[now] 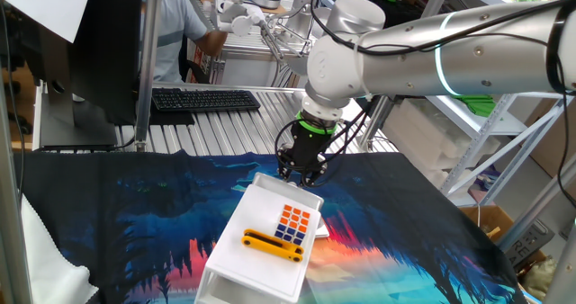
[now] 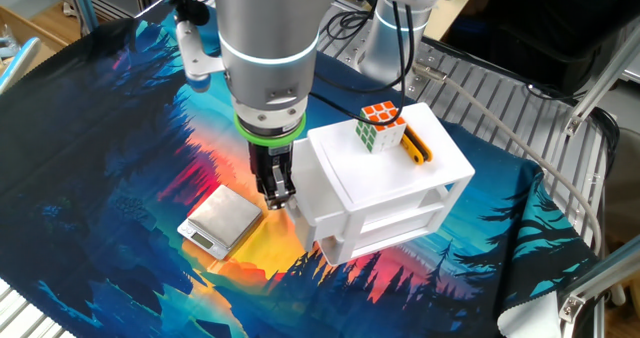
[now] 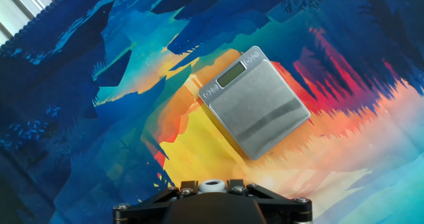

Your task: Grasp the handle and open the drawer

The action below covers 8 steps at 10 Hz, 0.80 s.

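Bright forest-print cloth (image 3: 132, 118) covers the worktop (image 1: 225, 124) under everything. Looking along the fingers, the hand view shows the tool's dark fingertips at the bottom edge and, just ahead of it on the cloth, a flat silver scale (image 3: 257, 103) with a small display; of the cabinet, only the drawer's white knob appears there, between the fingertips. The other fixed view fills that gap: the tool (image 2: 274, 193) points straight down beside the white cabinet (image 2: 385, 183), its fingers (image 2: 281, 183) close together and right at the front of the cabinet's pulled-out drawer, the scale (image 2: 221, 219) lying just on the tool's other side. Whether the fingers pinch anything, I cannot tell; the white knob sits between them. The drawer (image 2: 385, 240) sits in the cabinet front, right at the tool, its white rim sticking out a little. One fixed view shows the tool (image 1: 301, 171) from the opposite side, behind the cabinet's top. On that top, in front of the tool, rest an orange-and-blue cube (image 1: 292, 222) and a yellow bar (image 1: 271, 244).
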Motion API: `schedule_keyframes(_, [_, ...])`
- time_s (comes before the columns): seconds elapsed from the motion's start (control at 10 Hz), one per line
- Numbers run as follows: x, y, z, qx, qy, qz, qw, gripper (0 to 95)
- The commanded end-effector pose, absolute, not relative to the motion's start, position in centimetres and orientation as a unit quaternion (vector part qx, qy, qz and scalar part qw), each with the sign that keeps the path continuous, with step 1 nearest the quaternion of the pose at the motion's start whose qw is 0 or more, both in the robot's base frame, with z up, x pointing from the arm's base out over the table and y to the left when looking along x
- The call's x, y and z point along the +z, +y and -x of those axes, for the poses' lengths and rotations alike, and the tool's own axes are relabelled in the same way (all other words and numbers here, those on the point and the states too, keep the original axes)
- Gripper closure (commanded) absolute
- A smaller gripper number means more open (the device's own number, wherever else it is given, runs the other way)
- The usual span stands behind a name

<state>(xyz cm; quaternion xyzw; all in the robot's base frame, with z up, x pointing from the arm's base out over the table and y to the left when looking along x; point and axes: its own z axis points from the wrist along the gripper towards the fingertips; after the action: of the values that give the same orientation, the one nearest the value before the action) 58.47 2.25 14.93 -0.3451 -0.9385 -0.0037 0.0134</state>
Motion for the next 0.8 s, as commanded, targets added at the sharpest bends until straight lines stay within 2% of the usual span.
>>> schedule_keyframes(0.1, [14.82, 2.24, -58.67, -0.003, -0.938, 0.345, 0.014, 95.0])
schedule_keyframes(0.8, [14.66, 1.54, -59.32, -0.008, -0.941, 0.339, 0.019, 95.0])
